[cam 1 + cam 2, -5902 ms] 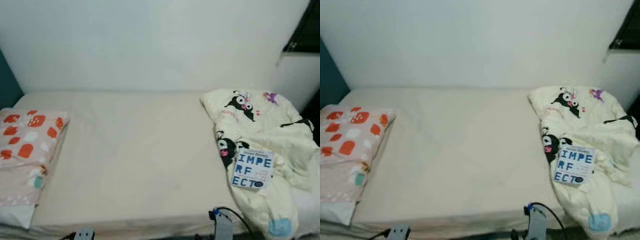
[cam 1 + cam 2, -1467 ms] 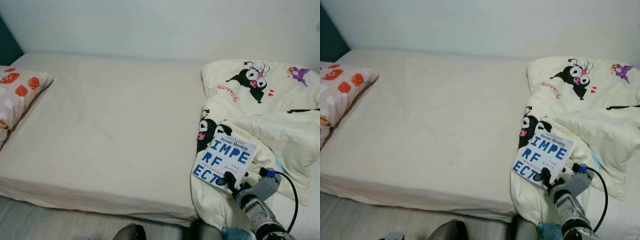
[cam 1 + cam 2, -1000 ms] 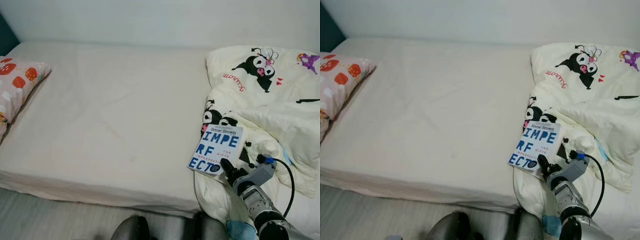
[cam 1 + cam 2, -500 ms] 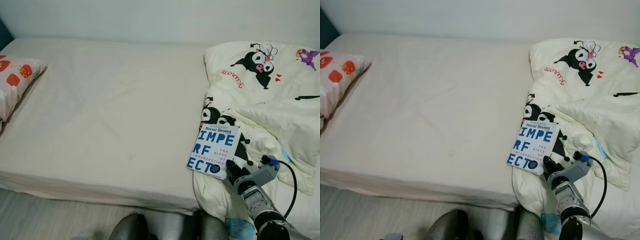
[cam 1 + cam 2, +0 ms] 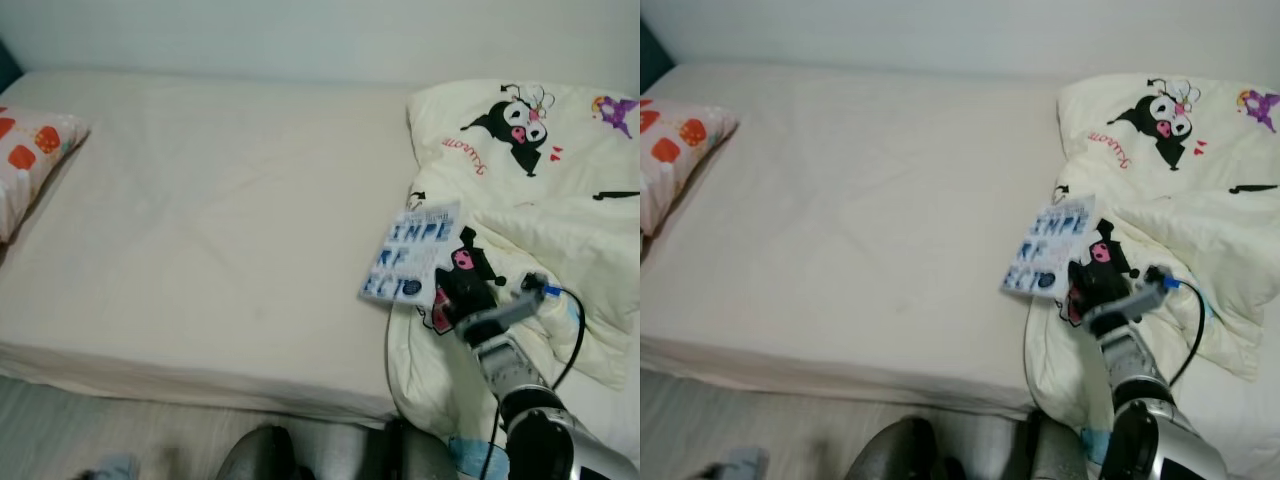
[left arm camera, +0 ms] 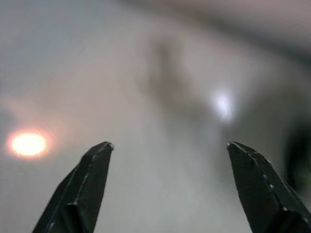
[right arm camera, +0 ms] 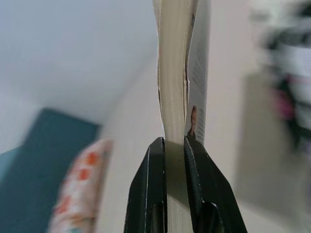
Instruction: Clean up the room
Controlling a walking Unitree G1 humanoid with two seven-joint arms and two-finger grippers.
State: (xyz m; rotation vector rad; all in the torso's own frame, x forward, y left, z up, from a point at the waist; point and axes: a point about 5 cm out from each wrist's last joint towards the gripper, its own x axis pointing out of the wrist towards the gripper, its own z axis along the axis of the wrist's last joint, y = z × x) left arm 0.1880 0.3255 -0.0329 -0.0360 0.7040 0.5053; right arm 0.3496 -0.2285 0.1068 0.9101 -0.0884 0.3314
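Right gripper [image 5: 452, 290] clamped on lower corner of book [image 5: 410, 254], blue-lettered white cover, lifted off and tilted above near edge of cartoon-print blanket [image 5: 540, 180]; in right wrist view, 2 black fingers [image 7: 150, 194] pressed against both sides of the page block [image 7: 172, 87]. Blanket bunched at right end of bed [image 5: 220, 220], cream sheet bare across the middle. Pillow [image 5: 25, 160] with orange spots at left end of bed. Left gripper [image 6: 167, 187] with fingers spread wide apart, nothing between them, background blurred beyond recognition. Black cable [image 5: 570, 340] looping beside the right wrist
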